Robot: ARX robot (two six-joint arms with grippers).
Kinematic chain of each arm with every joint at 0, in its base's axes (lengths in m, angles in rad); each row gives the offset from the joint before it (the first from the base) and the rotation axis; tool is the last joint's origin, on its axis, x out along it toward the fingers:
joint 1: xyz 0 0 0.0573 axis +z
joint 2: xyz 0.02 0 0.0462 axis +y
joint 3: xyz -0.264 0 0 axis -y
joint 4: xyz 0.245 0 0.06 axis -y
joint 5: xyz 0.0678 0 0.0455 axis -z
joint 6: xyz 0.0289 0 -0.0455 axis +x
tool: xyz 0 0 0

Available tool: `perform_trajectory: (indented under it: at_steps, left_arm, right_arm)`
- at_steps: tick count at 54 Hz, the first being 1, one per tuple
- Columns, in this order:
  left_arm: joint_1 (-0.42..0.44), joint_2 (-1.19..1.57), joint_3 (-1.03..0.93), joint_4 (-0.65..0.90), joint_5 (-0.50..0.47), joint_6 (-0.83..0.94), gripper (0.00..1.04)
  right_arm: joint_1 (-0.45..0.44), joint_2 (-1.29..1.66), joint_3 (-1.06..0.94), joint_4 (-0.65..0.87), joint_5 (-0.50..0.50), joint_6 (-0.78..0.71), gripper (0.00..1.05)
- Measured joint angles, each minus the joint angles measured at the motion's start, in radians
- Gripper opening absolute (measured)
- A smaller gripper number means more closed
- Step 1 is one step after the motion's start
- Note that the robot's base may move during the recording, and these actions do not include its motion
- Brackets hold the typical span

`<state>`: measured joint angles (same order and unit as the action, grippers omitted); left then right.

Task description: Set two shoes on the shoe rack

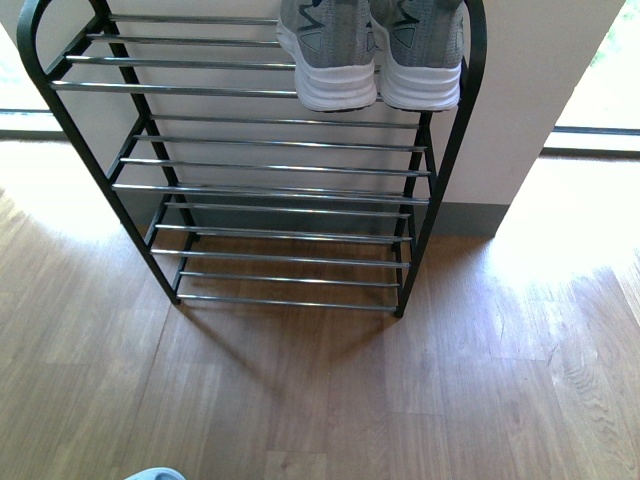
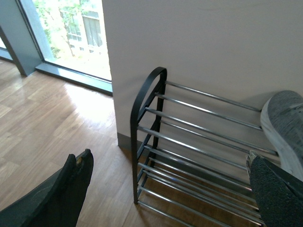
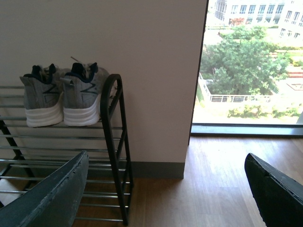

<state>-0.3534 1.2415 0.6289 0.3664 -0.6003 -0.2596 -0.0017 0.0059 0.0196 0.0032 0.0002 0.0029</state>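
Broadly, a wooden floor [image 1: 480,400] runs up to a white wall [image 1: 530,90], and against that wall stands the shoe rack [image 1: 280,187], black-framed with chrome bars in several tiers. On its top tier, at the robot's right end, sits the pair of grey knit sneakers [image 1: 335,60]. They are just beside each other, white-soled heels facing out toward the robot, long axes running front to back across the bars. Navy lining shows at their collars in the right wrist view. Judged by that, two shoes are already on the rack.

The left gripper [image 2: 168,158] has its jaws spread wide with nothing between them, and it looks toward the rack's left end. The right gripper [image 3: 165,158] is likewise spread and empty, facing the rack's right end with the sneakers ahead of it.

Smallest, a sliver of a pale blue sandal [image 1: 155,473] shows at the near edge of the front view. It is on the floor, left of centre and well apart from the rack. If it is to go up next, the left arm is probably the nearer one. Too little of it shows to tell its long axis.
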Motion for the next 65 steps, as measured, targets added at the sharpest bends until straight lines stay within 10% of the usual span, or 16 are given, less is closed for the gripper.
perform_trajectory:
  at_steps: [20,28,44,65]
  left_arm:
    - [-0.005,-0.119,-0.193,0.031,-0.063,-0.077,0.95]
    - [0.079,-0.168,-0.354,0.403,0.318,0.147,0.68]
    - [0.213,-0.417,-0.517,0.337,0.464,0.243,0.01]
    - [0.349,-0.667,-0.614,0.193,0.600,0.250,0.01]
  right_arm:
    - [0.000,0.000,0.000,0.000,0.000,0.000,0.96]
    - [0.000,0.000,0.000,0.000,0.000,0.000,0.96]
    - [0.000,0.000,0.000,0.000,0.000,0.000,0.96]
    - [0.000,0.000,0.000,0.000,0.000,0.000,0.96]
